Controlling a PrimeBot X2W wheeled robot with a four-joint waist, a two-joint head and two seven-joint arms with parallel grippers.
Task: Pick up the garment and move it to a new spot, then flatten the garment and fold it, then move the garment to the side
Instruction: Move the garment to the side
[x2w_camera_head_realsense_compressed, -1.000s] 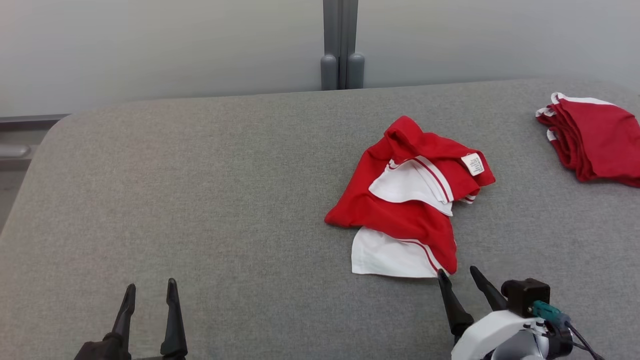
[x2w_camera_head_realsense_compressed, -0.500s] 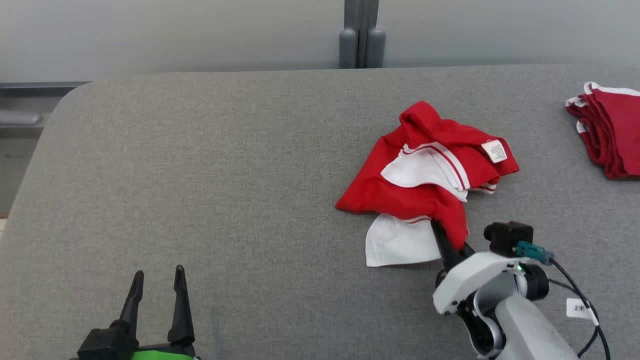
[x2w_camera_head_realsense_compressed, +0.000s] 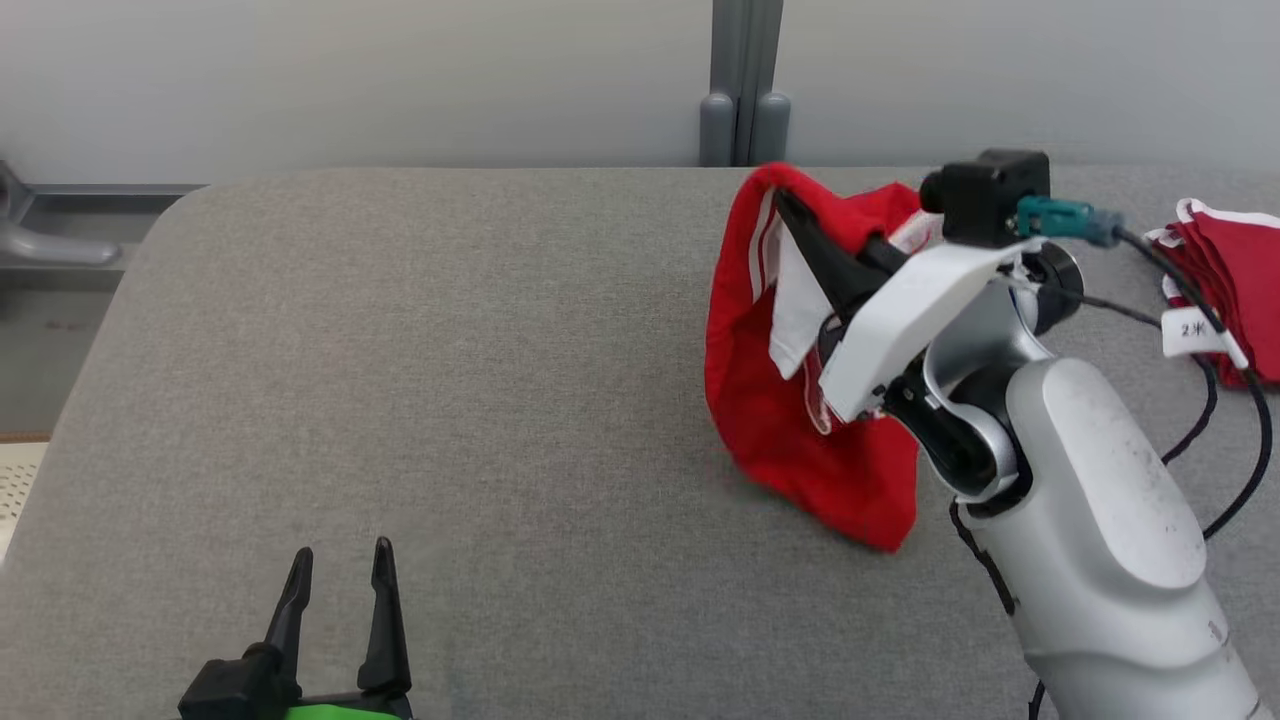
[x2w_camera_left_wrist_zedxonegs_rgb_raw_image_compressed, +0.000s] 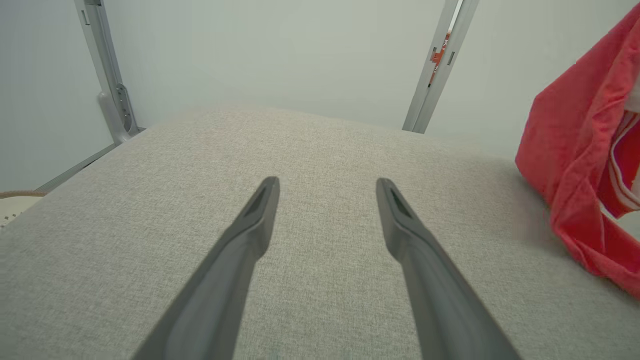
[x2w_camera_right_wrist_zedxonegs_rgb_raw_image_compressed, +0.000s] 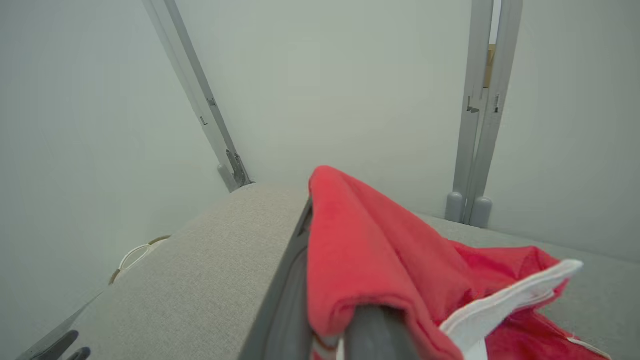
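Our right gripper (x2w_camera_head_realsense_compressed: 786, 205) was clenched on the garment (x2w_camera_head_realsense_compressed: 770, 420), a red piece with white panels and thin white stripes. The two dark fingers were pressed together with a fold of red cloth pinched between them. In the right wrist view the cloth draped over the finger on that view's right side, and a white-edged band trailed off beyond it.

The garment hung from that pinch point over the right half of the grey padded table (x2w_camera_head_realsense_compressed: 450, 400), toward its far edge. Its top was raised high, while its lowest folds appeared to touch the table surface. Our pale right forearm rose from the lower right corner of the head view, just beside the hanging cloth. A black cable (x2w_camera_head_realsense_compressed: 1205, 400) with a small white tag looped off the wrist.

Our left gripper (x2w_camera_head_realsense_compressed: 343, 552) was released, with its fingers spread apart and nothing between them. It hovered over bare table at the near left, well apart from the garment.

A stack of folded red garments (x2w_camera_head_realsense_compressed: 1235, 270) with white trim lay at the table's far right edge. A grey post (x2w_camera_head_realsense_compressed: 745, 90) stood against the pale wall (x2w_camera_head_realsense_compressed: 350, 80) behind the table.
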